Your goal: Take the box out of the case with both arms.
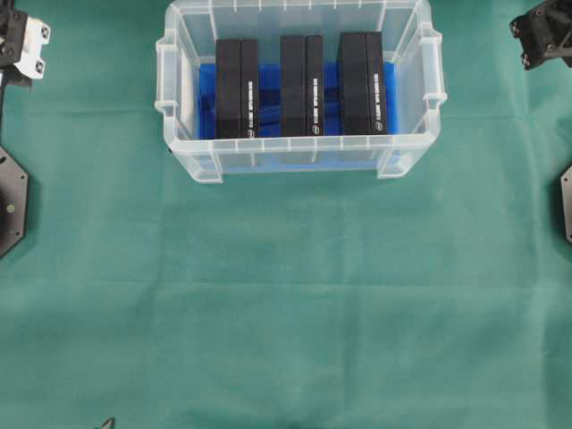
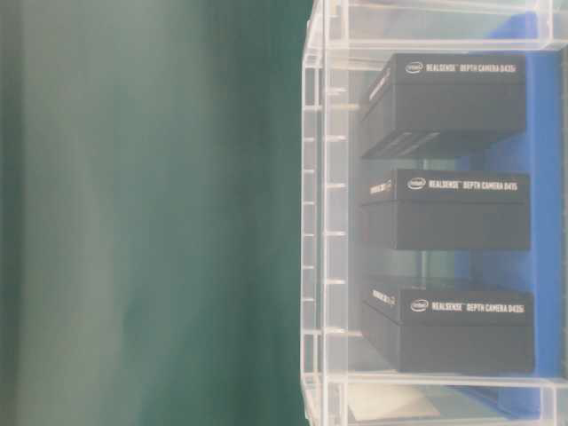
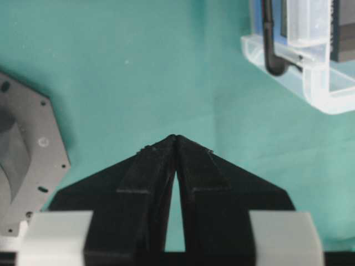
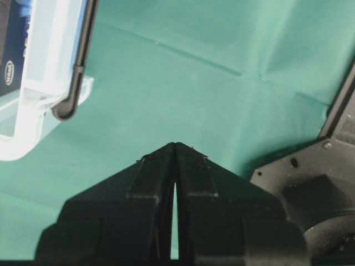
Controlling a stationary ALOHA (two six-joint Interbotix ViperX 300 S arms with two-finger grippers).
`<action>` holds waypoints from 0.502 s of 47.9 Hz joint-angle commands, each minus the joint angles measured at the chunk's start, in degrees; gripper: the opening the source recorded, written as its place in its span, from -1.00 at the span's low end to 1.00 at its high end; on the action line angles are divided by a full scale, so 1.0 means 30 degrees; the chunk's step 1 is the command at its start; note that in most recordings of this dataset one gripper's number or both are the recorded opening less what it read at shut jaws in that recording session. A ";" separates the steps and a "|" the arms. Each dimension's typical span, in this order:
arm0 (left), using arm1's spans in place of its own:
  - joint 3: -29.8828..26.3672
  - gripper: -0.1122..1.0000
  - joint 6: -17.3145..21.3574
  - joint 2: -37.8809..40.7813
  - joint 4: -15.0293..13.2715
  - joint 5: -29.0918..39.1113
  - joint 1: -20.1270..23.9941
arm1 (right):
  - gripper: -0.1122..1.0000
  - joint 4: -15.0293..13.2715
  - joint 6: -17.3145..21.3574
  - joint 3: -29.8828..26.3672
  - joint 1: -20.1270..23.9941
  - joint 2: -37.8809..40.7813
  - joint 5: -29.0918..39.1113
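Boxes (image 1: 303, 85) upright inside case (image 1: 183, 107)

Overhead, the left arm (image 1: 20, 49) is cut by the upper left edge and the right arm (image 1: 545, 34) by the upper right corner, so each claw shows only partly there. The table-level view crops the case (image 2: 312, 222) at the right edge and blurs the green desk (image 2: 151, 222). In the left wrist view only a corner of the case, perhaps a handle, enters at upper right.
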 commanded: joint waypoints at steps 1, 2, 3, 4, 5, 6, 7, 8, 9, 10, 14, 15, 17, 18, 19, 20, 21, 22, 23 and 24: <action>-0.0146 -0.67 -0.0439 -0.0146 -0.0059 0.0059 -0.0146 | -0.68 0.0029 0.0059 -0.0146 -0.0029 -0.0117 -0.0117; -0.0146 -0.60 -0.0674 -0.0146 -0.0059 0.0059 -0.0117 | -0.62 0.0029 0.0117 -0.0088 -0.0029 -0.0117 -0.0117; -0.0176 -0.53 -0.0908 -0.0146 -0.0029 0.0059 -0.0146 | -0.55 0.0000 0.0176 -0.0029 -0.0029 -0.0088 -0.0117; -0.0146 -0.45 -0.1084 -0.0146 -0.0029 0.0000 -0.0146 | -0.46 0.0000 0.0205 0.0000 -0.0029 -0.0088 -0.0117; -0.0176 -0.36 -0.1260 -0.0146 -0.0029 -0.0059 -0.0146 | -0.37 0.0000 0.0234 0.0029 -0.0029 -0.0088 -0.0117; -0.0176 -0.26 -0.1465 -0.0146 -0.0059 -0.0117 -0.0146 | -0.27 0.0000 0.0293 0.0059 -0.0029 -0.0088 -0.0146; -0.0176 -0.12 -0.1582 -0.0117 -0.0059 -0.0146 -0.0146 | -0.15 -0.0029 0.0352 0.0088 -0.0029 -0.0088 -0.0146; -0.0176 -0.01 -0.1670 -0.0088 -0.0029 -0.0205 -0.0146 | 0.00 -0.0059 0.0439 0.0117 -0.0029 -0.0088 -0.0117; -0.0205 0.11 -0.1729 -0.0088 -0.0029 -0.0234 -0.0146 | 0.12 -0.0117 0.0527 0.0117 -0.0029 -0.0059 -0.0117; -0.0205 0.22 -0.1729 -0.0059 -0.0059 -0.0293 -0.0176 | 0.23 -0.0146 0.0674 0.0117 -0.0029 -0.0059 -0.0088; -0.0205 0.63 -0.1553 -0.0029 -0.0029 -0.0352 -0.0381 | 0.66 -0.0322 0.1113 0.0176 0.0000 0.0029 -0.0088; -0.0205 0.70 -0.1494 -0.0029 -0.0029 -0.0352 -0.0439 | 0.74 -0.0322 0.1172 0.0176 0.0029 0.0059 -0.0059; -0.0205 0.77 -0.1436 -0.0029 -0.0029 -0.0352 -0.0469 | 0.87 -0.0352 0.1230 0.0146 0.0059 0.0059 -0.0059; -0.0205 0.76 -0.1436 0.0000 -0.0059 -0.0352 -0.0469 | 0.91 -0.0352 0.1260 0.0176 0.0059 0.0059 -0.0059; -0.0205 0.75 -0.1465 0.0029 -0.0029 -0.0322 -0.0469 | 0.93 -0.0352 0.1260 0.0176 0.0088 0.0088 -0.0059; -0.0234 0.74 -0.1494 0.0029 -0.0029 -0.0322 -0.0469 | 0.94 -0.0352 0.1260 0.0176 0.0088 0.0059 -0.0059; -0.0264 0.74 -0.1523 0.0059 -0.0029 -0.0322 -0.0469 | 0.94 -0.0352 0.1260 0.0176 0.0088 0.0088 -0.0088; -0.0264 0.74 -0.1553 0.0088 -0.0029 -0.0322 -0.0469 | 0.94 -0.0352 0.1260 0.0176 0.0088 0.0088 -0.0117; -0.0293 0.74 -0.1582 0.0117 -0.0029 -0.0322 -0.0439 | 0.94 -0.0352 0.1260 0.0176 0.0088 0.0088 -0.0117; -0.0293 0.74 -0.1611 0.0146 -0.0029 -0.0322 -0.0469 | 0.93 -0.0352 0.1289 0.0176 0.0117 0.0059 -0.0146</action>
